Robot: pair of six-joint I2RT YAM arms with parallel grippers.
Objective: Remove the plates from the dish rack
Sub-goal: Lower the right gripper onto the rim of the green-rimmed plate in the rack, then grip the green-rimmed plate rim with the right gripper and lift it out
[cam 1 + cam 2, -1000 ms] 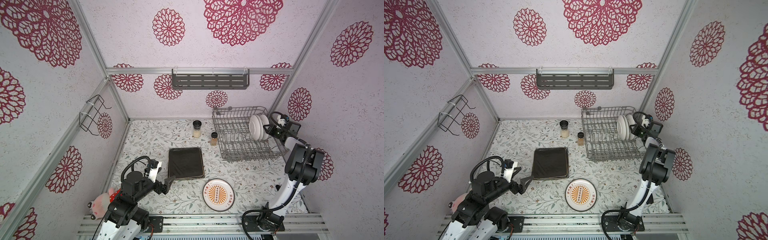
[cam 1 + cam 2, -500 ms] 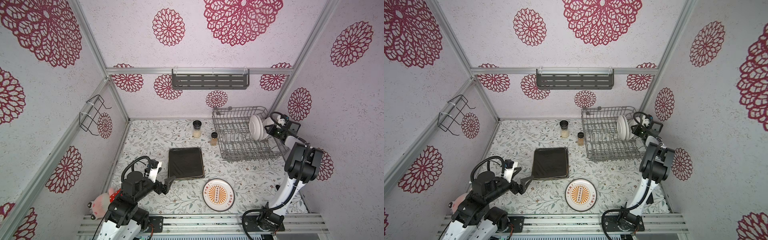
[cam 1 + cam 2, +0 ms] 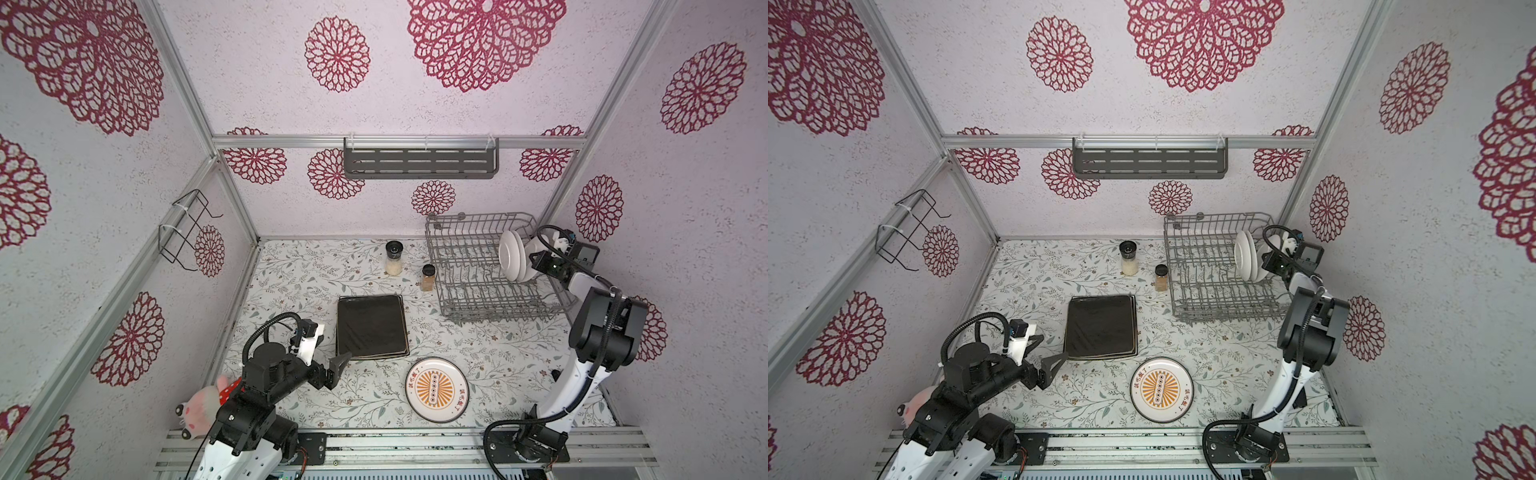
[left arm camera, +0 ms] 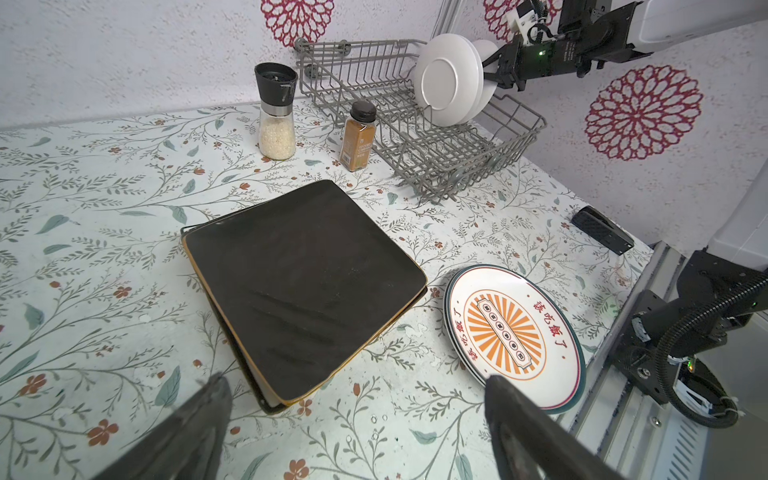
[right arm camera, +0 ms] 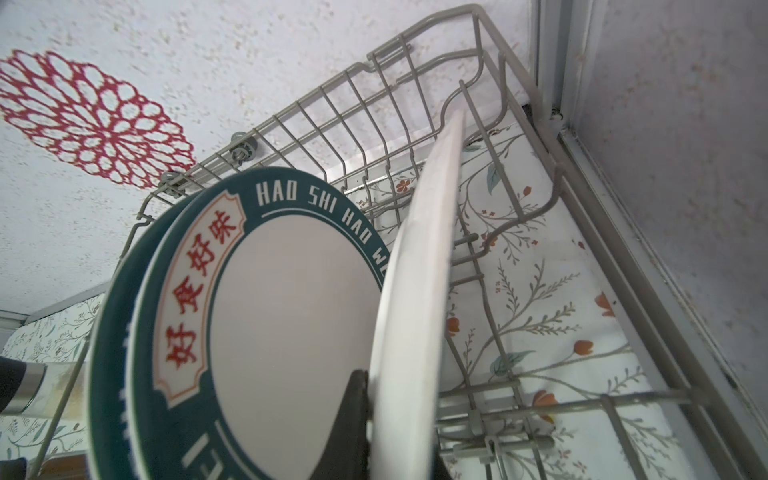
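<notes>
The grey wire dish rack (image 3: 478,286) (image 3: 1208,286) (image 4: 415,137) stands at the back right. Three round white plates (image 3: 513,259) (image 3: 1246,257) (image 4: 446,81) stand upright in it. My right gripper (image 3: 536,259) (image 3: 1264,259) (image 5: 399,415) is shut on the rim of the rightmost plate (image 5: 419,291), seen edge-on, with one finger (image 5: 353,415) against its face. Two green lettered plates (image 5: 291,316) stand beside it. A stack of black square plates (image 3: 371,326) (image 4: 303,282) and an orange sunburst plate (image 3: 436,390) (image 4: 511,336) lie on the table. My left gripper (image 3: 338,368) (image 3: 1054,368) (image 4: 357,386) hovers open and empty near the stack's front corner.
Two spice jars (image 3: 394,257) (image 3: 428,277) stand just left of the rack. A pink plush toy (image 3: 199,409) lies by the left arm's base. A slotted shelf (image 3: 419,162) hangs on the back wall and a black wire holder (image 3: 187,228) on the left wall.
My right gripper's jaws have closed onto the rightmost plate's rim. The left arm has not moved.
</notes>
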